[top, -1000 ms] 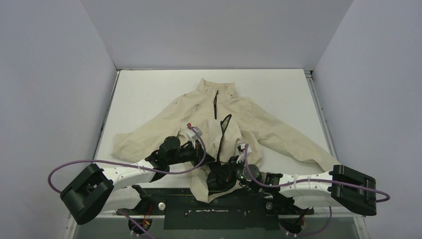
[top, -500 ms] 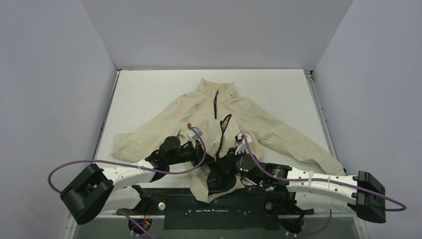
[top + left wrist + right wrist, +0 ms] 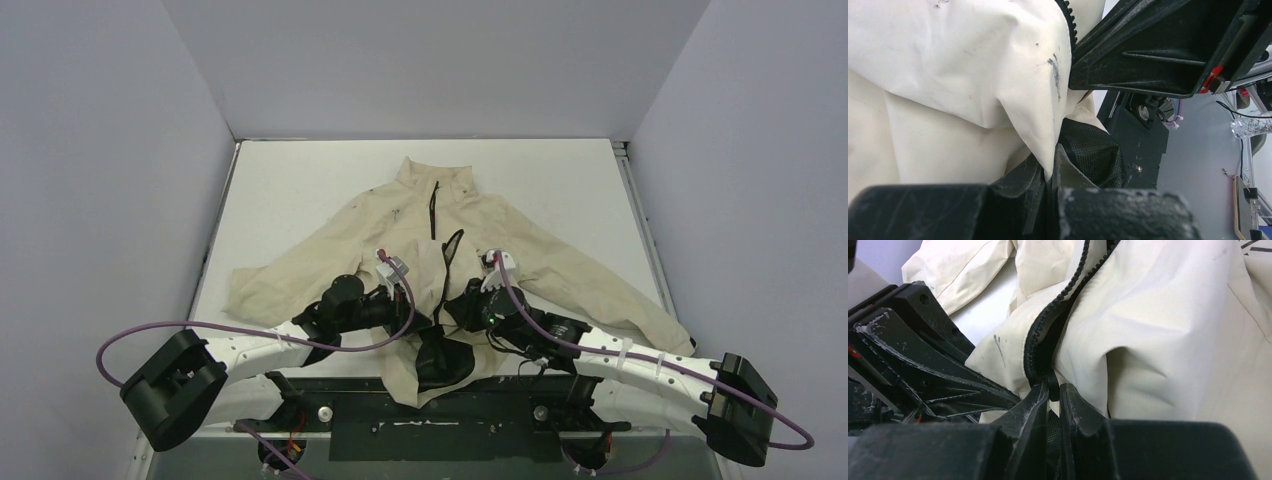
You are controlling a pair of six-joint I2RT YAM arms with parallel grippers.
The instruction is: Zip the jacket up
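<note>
Top view: one cream jacket (image 3: 520,250) lies spread on the white bench (image 3: 290,170) with its collar far and its black zipper (image 3: 434,210) partly open. Two claws meet at its lower front, left claw (image 3: 428,318) and right claw (image 3: 458,306).
Left wrist: the left claw (image 3: 1048,177) pinches a cream fold.
Right wrist: the right claw (image 3: 1052,392) clamps the zipper's pull tab.

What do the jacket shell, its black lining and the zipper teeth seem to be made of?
The jacket shell: matte cream woven cloth, perhaps cotton or a blend; it creases softly and shows dark smudges. The lining: black mesh, its tiny holes visible. The zipper teeth: black, dull, chunky, probably moulded plastic.
</note>
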